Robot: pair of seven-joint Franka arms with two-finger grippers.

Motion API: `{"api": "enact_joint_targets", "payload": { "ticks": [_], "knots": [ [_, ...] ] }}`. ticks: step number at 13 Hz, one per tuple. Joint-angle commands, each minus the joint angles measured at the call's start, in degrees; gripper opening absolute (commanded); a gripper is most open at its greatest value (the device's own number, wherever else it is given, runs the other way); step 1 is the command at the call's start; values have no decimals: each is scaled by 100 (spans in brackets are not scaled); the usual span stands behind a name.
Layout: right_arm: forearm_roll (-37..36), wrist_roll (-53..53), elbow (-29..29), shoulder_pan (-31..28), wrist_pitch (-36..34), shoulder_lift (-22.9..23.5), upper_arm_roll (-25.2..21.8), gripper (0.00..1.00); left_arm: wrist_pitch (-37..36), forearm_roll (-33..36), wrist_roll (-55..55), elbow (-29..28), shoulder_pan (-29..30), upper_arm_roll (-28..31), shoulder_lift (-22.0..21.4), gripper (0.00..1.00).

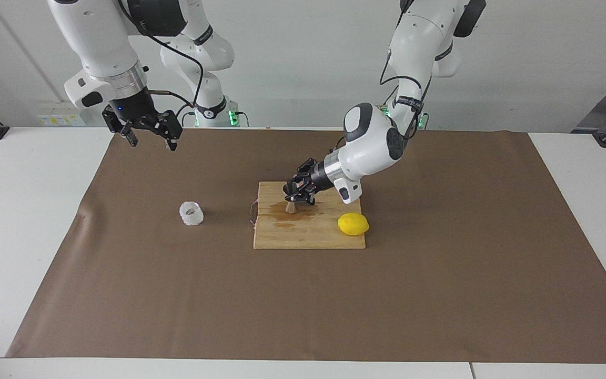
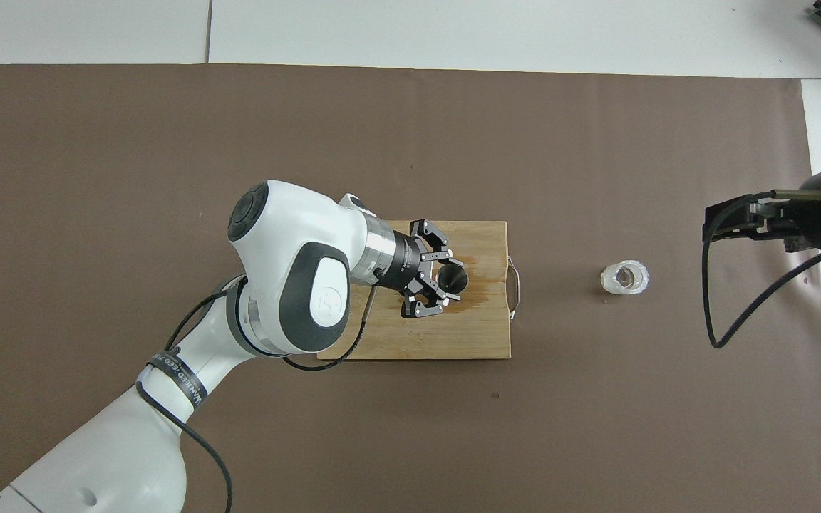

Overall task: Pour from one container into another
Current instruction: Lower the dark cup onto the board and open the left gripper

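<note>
The steel jigger (image 1: 291, 206) stands upright on the wooden cutting board (image 1: 308, 239), over a wet brown stain. My left gripper (image 1: 295, 193) reaches in low from the side and is shut on the jigger's upper cone; from overhead its fingers flank the jigger's dark mouth (image 2: 451, 279). The ribbed clear-whitish glass cup (image 1: 191, 213) stands on the brown mat, beside the board toward the right arm's end; it also shows in the overhead view (image 2: 624, 278). My right gripper (image 1: 151, 141) waits open and empty in the air, above the mat's edge.
A yellow lemon (image 1: 353, 224) lies on the board's corner toward the left arm's end; the left arm hides it from overhead. The board (image 2: 474, 335) has a metal handle facing the cup. Brown paper covers the table.
</note>
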Motion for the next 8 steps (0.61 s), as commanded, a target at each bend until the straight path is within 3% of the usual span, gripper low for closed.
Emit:
{"api": "enact_joint_targets", "payload": {
  "ticks": [1, 4, 5, 6, 7, 8],
  "knots": [
    [38, -143, 56, -57, -90, 24, 26, 100, 88, -51, 67, -27, -81, 76, 18, 27],
    [38, -152, 56, -49, -73, 24, 26, 100, 62, -42, 75, -18, -72, 76, 27, 34],
    [47, -152, 56, -57, -81, 24, 26, 100, 62, -33, 67, -18, -72, 76, 27, 41],
    [38, -152, 56, -57, -99, 24, 26, 100, 62, -33, 23, -18, -55, 76, 27, 65],
    [47, -161, 56, -57, -99, 24, 26, 100, 53, -33, -12, -10, -55, 76, 27, 100],
    [47, -195, 38, -57, -90, 15, 26, 100, 9, -7, 5, -1, -55, 85, 27, 100]
  ]
}}
